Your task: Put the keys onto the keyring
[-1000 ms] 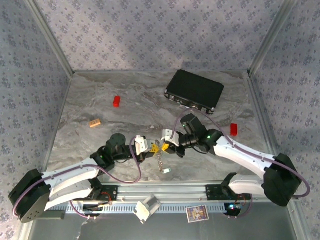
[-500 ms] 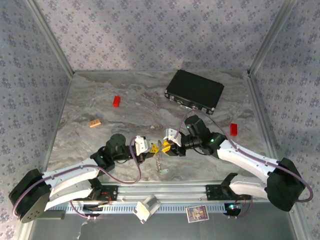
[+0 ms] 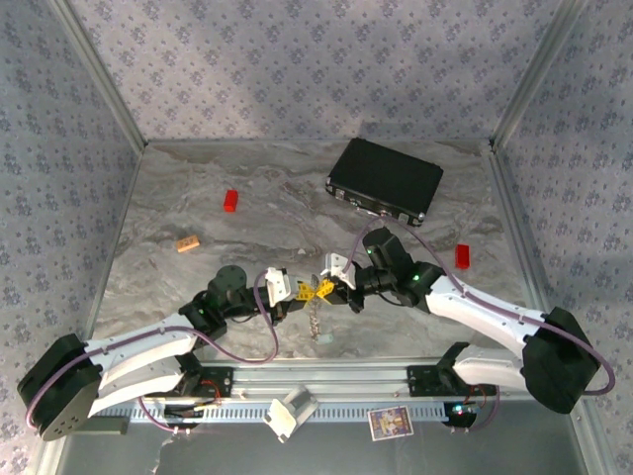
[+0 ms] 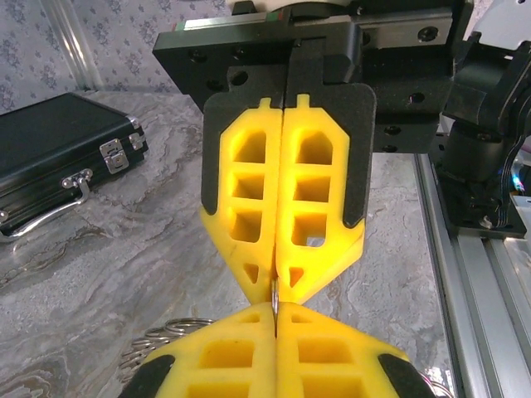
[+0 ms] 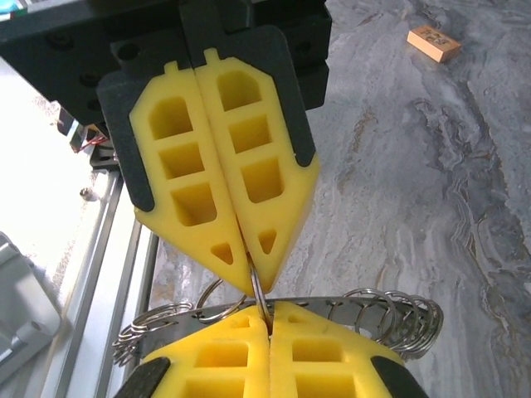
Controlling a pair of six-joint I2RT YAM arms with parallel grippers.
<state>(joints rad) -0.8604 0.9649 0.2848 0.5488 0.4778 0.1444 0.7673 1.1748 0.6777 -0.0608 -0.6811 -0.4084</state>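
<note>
Low over the table (image 3: 247,213), the left gripper (image 3: 303,294) and right gripper (image 3: 324,290) are meeting tip to tip, both clamping the keyring (image 5: 390,311).

Open table (image 3: 277,188) left of black case (image 3: 385,179), apparently.

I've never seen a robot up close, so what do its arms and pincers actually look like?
The left arm and right arm have smooth white shells, chunky black joints and looping purple cables. The left gripper and right gripper end in pointed yellow fingers with square cut-out pockets, backed by black plates.
</note>
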